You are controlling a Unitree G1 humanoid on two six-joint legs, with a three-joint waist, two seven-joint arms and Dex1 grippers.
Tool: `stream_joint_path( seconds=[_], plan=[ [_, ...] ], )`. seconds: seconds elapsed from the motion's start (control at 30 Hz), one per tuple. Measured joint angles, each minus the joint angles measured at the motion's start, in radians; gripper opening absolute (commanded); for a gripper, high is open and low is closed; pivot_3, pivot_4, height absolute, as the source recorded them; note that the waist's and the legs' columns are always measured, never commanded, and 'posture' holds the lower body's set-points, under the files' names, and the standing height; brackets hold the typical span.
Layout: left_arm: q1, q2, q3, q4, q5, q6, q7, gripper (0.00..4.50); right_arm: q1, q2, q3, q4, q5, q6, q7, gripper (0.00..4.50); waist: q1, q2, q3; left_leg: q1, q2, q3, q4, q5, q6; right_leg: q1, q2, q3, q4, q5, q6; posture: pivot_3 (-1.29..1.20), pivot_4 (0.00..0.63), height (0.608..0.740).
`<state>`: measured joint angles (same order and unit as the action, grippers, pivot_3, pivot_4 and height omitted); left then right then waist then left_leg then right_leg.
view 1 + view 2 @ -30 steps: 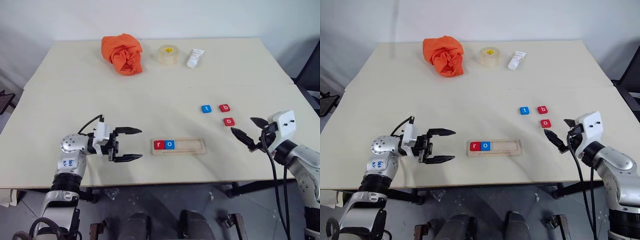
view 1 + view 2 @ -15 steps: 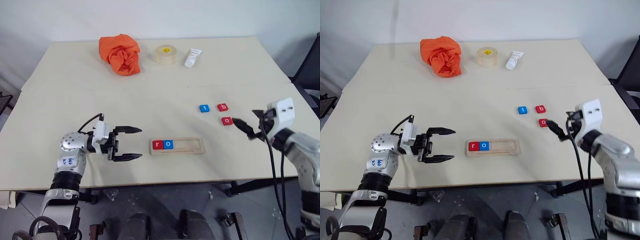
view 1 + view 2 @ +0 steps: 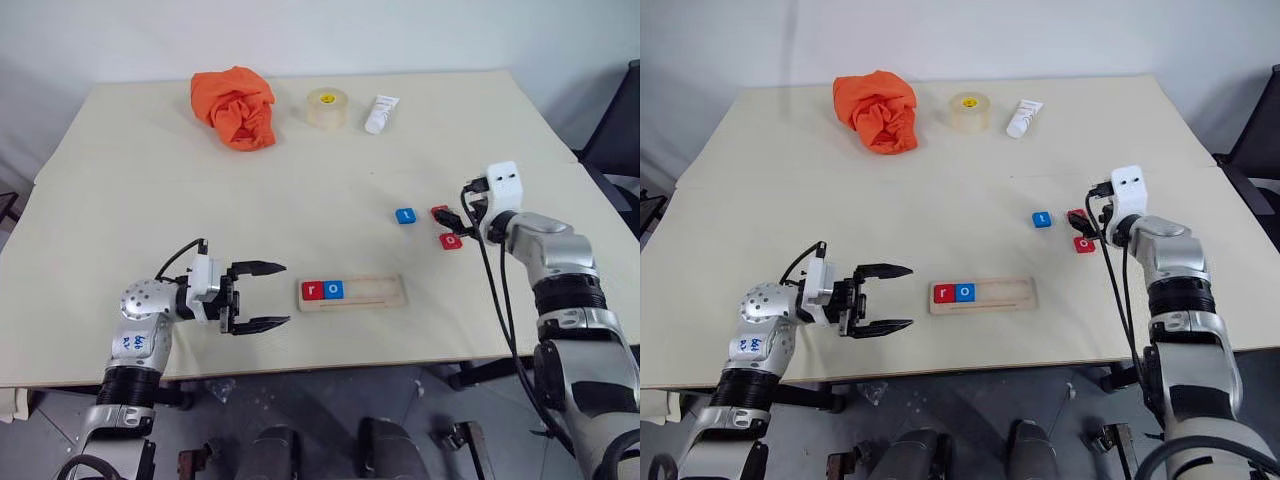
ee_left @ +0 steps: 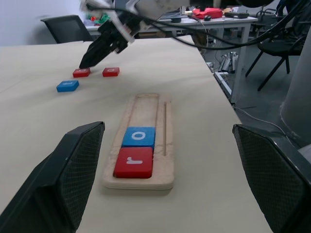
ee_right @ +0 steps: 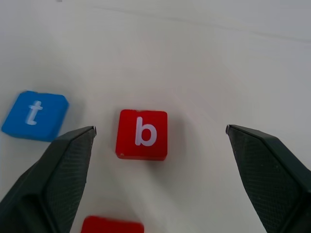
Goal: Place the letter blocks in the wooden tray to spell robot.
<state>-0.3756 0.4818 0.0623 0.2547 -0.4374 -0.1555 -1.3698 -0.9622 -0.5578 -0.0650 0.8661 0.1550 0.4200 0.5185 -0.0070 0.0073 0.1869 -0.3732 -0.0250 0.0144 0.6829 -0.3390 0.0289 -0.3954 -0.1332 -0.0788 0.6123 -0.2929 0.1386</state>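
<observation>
- Right gripper [image 5: 158,141], fingers spread wide, hovers over the red "b" block [image 5: 142,134], unheld on the table [image 3: 300,180].
- Left gripper [image 3: 262,296] gapes beside the wooden tray [image 3: 375,292] holding "r" [image 3: 312,290] and "o" [image 3: 334,289].

r, o in tray [image 3: 353,291] — three loose.

pale table [image 3: 150,200], a scatter of things on top.
wooden tray [image 3: 352,291], three loose letter blocks [image 3: 405,215], orange cloth [image 3: 234,106], tape roll [image 3: 325,107], white tube [image 3: 380,114].

Red r block [image 4: 133,162] and blue o block [image 4: 138,136] with white letters, pale wooden tray [image 4: 165,141], cream bench [image 3: 330,160], bright orange cloth [image 3: 235,105].
</observation>
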Motion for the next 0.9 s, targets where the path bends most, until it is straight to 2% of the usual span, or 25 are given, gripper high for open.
stream_joint_path(
  seconds=[0.17,0.27,0.4,0.43,0.5,0.77,0.9],
  plan=[
    [0.013,0.002,0.001,-0.023,-0.004,0.009,0.027,4.48,-0.049,0.024,0.001,0.125,-0.024,-0.062,0.005,4.5,-0.004,0.0,0.0,0.0,0.0,0.0,0.0,0.0,0.0,0.0,0.0,0.0,0.0,0.0,0.0,0.0,0.15,0.74],
    [0.022,0.004,0.001,-0.036,-0.005,0.012,0.039,4.5,-0.062,0.028,0.001,0.164,-0.042,-0.078,0.004,3.95,-0.007,0.0,0.0,0.0,0.0,0.0,0.0,0.0,0.0,0.0,0.0,0.0,0.0,0.0,0.0,0.0,0.15,0.74],
    [0.027,0.004,0.001,-0.042,-0.006,0.012,0.049,4.5,-0.073,0.034,-0.002,0.188,-0.052,-0.095,0.002,2.52,-0.011,0.0,0.0,0.0,0.0,-0.001,0.0,0.0,0.0,0.0,0.0,0.0,0.0,0.0,0.0,0.0,0.15,0.74],
    [0.027,0.004,0.001,-0.043,-0.006,0.012,0.051,4.5,-0.074,0.038,-0.005,0.192,-0.052,-0.1,0.002,2.29,-0.013,0.0,0.0,0.0,0.0,-0.001,0.0,0.0,0.0,0.0,0.0,0.0,0.001,0.0,0.0,0.0,0.15,0.74],
    [0.027,0.004,0.001,-0.043,-0.006,0.012,0.056,4.5,-0.076,0.047,-0.008,0.199,-0.054,-0.114,0.001,1.48,-0.017,0.0,0.0,0.0,0.0,-0.001,0.0,0.0,0.0,0.0,0.0,-0.001,0.001,0.0,0.0,0.0,0.15,0.74],
    [0.025,0.006,0.001,-0.04,-0.006,0.012,0.037,4.5,-0.067,0.049,-0.026,0.171,-0.053,-0.107,-0.011,1.46,-0.021,0.0,0.0,0.0,0.0,-0.001,0.0,0.0,0.0,0.0,0.0,-0.001,0.0,0.0,0.0,0.0,0.15,0.74],
    [0.007,0.01,0.0,0.005,-0.007,0.009,0.007,4.5,0.057,0.048,-0.064,-0.175,-0.013,0.035,-0.036,1.46,-0.019,0.0,0.0,-0.001,0.0,-0.002,0.0,0.0,-0.001,0.0,0.0,-0.001,0.001,0.0,0.0,0.0,0.15,0.74]
  ],
)
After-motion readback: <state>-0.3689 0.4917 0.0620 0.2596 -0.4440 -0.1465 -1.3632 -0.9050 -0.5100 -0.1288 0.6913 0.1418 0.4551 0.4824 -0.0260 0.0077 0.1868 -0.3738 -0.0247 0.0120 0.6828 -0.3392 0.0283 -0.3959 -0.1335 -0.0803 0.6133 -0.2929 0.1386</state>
